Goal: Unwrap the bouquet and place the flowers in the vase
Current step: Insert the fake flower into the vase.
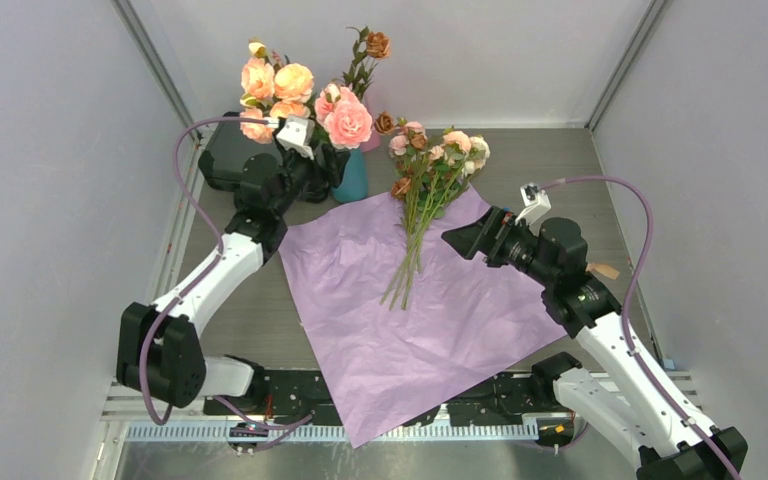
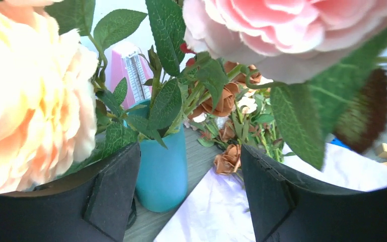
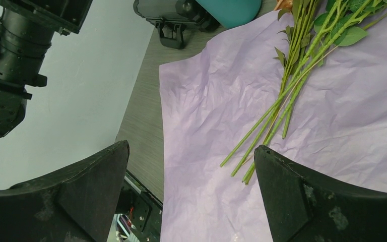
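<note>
Upper left of centre, the left hand (image 2: 190,151) gapes with nothing between its fingers, just beside the one upright, plain teal vase (image 1: 352,180), which holds big peach roses (image 1: 278,85). At centre, one loose bunch of flowers (image 1: 425,195) lies on the single flat lilac paper (image 1: 410,330), small pink, cream and brown heads at upper right, thin green stems running to lower left. To its right, the right hand (image 1: 463,238) stands wide and empty.

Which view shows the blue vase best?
Left wrist: the vase stands close, most of its body showing, stems in it. In the top view the left arm covers part of it. Right wrist catches only its edge.
</note>
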You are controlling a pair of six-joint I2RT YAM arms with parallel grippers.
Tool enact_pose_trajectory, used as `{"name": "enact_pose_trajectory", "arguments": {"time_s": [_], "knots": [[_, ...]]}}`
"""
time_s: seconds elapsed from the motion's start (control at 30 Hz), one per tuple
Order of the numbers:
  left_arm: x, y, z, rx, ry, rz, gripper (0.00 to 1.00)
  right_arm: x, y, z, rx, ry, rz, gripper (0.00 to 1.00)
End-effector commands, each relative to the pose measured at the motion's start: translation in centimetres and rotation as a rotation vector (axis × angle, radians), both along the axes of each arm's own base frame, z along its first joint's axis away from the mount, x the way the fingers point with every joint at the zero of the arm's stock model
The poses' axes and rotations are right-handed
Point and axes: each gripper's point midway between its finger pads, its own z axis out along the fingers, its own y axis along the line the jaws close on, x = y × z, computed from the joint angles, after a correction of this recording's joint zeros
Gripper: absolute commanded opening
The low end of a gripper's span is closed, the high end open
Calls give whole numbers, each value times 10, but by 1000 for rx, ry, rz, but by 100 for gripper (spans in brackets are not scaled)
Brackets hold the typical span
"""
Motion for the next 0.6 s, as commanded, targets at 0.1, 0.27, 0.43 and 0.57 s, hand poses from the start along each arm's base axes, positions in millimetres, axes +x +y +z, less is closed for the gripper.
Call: {"name": "enact_pose_trajectory", "arguments": {"time_s": [0.1, 0.27, 0.43, 0.57], "knots": [[-43, 5, 29, -135, 38, -34, 78, -5, 0, 19, 30, -46, 10, 100], [-74, 15, 34, -207, 85, -21, 82, -8, -2, 18, 30, -39, 7, 100], [-97, 35, 28, -230, 179, 60, 83, -11, -6, 15, 18, -15, -9, 100], [-120, 46, 12, -166, 257, 83, 84, -9, -19, 5, -44, 17, -78, 96]]}}
